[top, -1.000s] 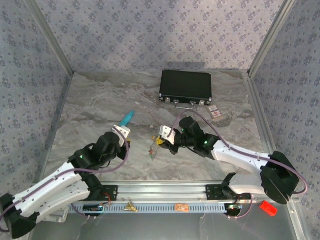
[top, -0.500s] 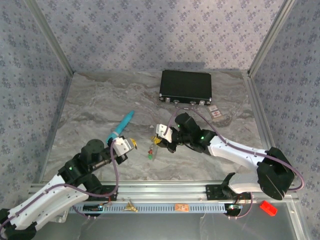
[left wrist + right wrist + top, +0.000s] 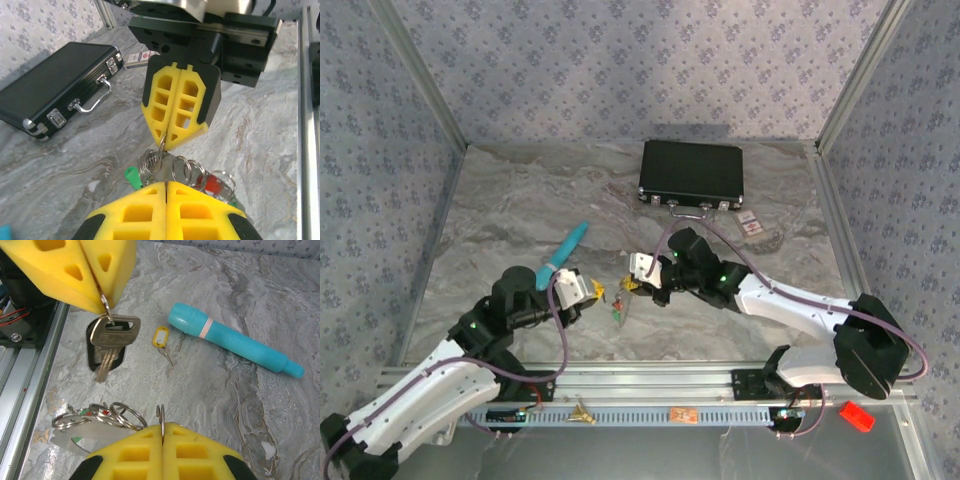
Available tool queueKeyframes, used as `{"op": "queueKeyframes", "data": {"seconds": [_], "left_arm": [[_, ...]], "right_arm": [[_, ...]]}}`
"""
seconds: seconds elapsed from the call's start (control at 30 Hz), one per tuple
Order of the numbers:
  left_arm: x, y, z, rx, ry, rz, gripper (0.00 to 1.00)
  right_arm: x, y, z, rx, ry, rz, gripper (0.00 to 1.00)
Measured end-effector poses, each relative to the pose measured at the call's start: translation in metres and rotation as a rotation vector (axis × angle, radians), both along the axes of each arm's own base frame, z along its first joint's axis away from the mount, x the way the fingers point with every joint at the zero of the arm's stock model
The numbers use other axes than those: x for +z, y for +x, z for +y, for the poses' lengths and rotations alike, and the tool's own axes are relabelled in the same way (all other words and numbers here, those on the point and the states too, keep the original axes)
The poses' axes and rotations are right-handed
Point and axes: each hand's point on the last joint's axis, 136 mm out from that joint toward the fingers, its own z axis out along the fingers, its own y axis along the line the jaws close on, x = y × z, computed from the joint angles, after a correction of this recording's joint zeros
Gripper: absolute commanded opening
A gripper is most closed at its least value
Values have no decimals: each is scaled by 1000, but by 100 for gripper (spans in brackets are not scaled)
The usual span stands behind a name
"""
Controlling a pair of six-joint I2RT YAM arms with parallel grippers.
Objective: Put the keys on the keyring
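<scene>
From the right wrist camera, nearest at 6 o'clock, the right gripper [image 3: 161,431] has its yellow pads pressed together on the thin edge of the keyring [image 3: 160,413]. The ring stands upright out of the pads, toward 12 o'clock. Spare loops [image 3: 120,415] of the same bunch hang in the air at 9 o'clock from the pads.

Farther off, at 11 o'clock, the keys [image 3: 112,337] hang from a small ring pinched in the closed left gripper [image 3: 101,294]. Their heads are uppermost and their blades point down toward 7 o'clock. The keys are clear of the keyring, above it and to its left.

Each arm holds its own part, so the coming move likely depends on bringing the keys' heads toward 5 o'clock onto the upright ring.

Beyond them, a yellow tag [image 3: 160,336] lies at 12 o'clock and a teal tube [image 3: 230,340] at 1 o'clock.
</scene>
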Motion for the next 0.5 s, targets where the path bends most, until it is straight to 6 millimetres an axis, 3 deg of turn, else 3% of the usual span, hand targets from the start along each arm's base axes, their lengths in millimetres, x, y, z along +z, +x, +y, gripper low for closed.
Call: {"op": "queueKeyframes", "data": {"seconds": [0.3,0.5], "left_arm": [[-8,-4,-11,-1,-112,211,0],[-10,-5,-13,-6,-124,253,0]], "right_arm": [[1,-2,4,1,10,-30,0],[2,-4,7,5,14,-41,0]]}}
